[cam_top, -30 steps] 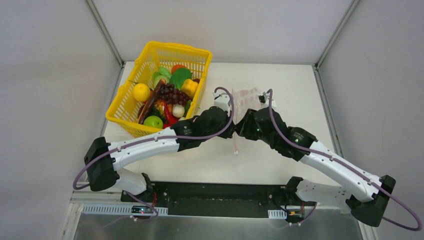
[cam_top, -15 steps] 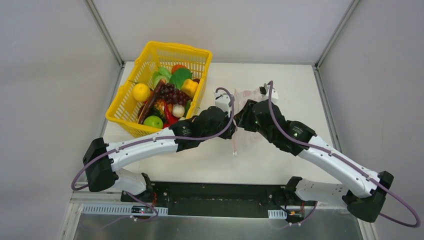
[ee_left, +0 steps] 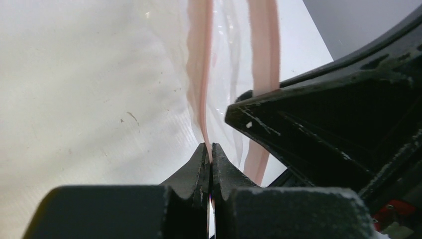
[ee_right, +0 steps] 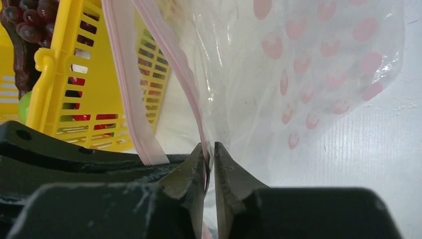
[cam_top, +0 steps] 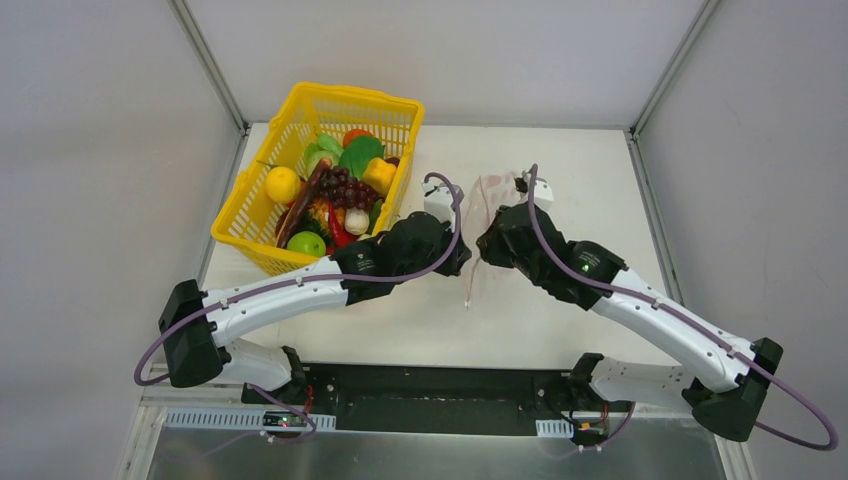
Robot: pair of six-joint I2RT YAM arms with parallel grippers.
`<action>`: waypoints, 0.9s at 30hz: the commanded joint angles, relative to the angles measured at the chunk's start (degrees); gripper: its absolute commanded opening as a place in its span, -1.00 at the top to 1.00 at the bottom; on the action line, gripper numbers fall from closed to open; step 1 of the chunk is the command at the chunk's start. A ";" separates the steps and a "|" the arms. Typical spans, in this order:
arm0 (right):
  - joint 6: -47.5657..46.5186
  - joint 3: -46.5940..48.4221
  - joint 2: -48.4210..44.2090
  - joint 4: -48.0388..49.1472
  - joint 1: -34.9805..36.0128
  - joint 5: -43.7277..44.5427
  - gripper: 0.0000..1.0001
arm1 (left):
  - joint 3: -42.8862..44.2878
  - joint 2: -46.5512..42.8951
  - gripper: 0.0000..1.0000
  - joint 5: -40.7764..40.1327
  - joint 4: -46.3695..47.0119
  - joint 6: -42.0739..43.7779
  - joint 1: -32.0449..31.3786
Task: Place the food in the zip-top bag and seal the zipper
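The clear zip-top bag (cam_top: 487,200), with pink dots (ee_right: 308,84), hangs between my two grippers over the table middle. Its pink zipper strip is parted into two lips. My left gripper (ee_left: 209,149) is shut on one lip (ee_left: 203,74). My right gripper (ee_right: 209,148) is just closing on the other lip (ee_right: 171,55). In the top view the left gripper (cam_top: 458,250) and right gripper (cam_top: 484,245) sit close together at the bag's mouth. The food, with purple grapes (cam_top: 342,187), yellow lemon (cam_top: 282,184), green apple (cam_top: 307,243) and leafy greens (cam_top: 358,156), lies in the basket.
The yellow mesh basket (cam_top: 300,110) stands at the table's back left, just behind the left arm; it also shows in the right wrist view (ee_right: 54,74). The enclosure's grey walls (cam_top: 100,150) rise on both sides.
The two grippers have drawn a little apart, spreading the bag's mouth. The right wrist has shifted up and back; the left arm has swung slightly left.
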 commanded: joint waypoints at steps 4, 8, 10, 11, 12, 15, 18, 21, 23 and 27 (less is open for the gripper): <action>-2.33 0.05 -2.23 -5.02 0.37 -0.37 0.75 | 0.29 -2.60 1.00 -3.74 -0.67 0.81 -0.52; -3.96 1.31 -2.52 -7.60 0.34 1.52 1.00 | 1.21 -2.60 1.00 -4.69 -2.04 1.46 -0.44; -5.02 2.99 -3.16 -9.52 0.29 2.54 1.00 | 2.29 -2.46 1.00 -7.32 -7.12 1.93 0.12; -5.35 4.05 -3.52 -11.37 0.26 3.90 1.00 | 2.18 -2.64 1.00 -7.90 -8.51 1.84 0.98; -5.80 5.13 -4.01 -13.07 0.29 4.99 1.00 | 1.59 -3.13 1.00 -7.88 -9.40 1.38 2.04; -7.80 8.13 -5.64 -17.08 0.25 4.68 1.00 | -0.83 -5.25 1.00 -8.41 -10.47 0.33 4.97; -9.43 11.14 -6.61 -20.10 0.15 -0.93 1.00 | -0.37 -5.95 1.00 -7.99 -11.73 1.57 6.02; -10.81 13.15 -6.93 -20.99 0.21 -8.28 1.00 | 3.14 -3.53 1.00 -5.79 -14.17 2.38 6.11; -11.14 14.21 -6.30 -21.63 0.16 -12.40 1.00 | 5.49 -1.23 1.00 -4.57 -15.93 2.24 6.16; -8.77 14.63 -3.73 -23.64 0.16 -8.40 0.99 | 5.42 -0.09 1.00 0.07 -12.79 1.95 6.13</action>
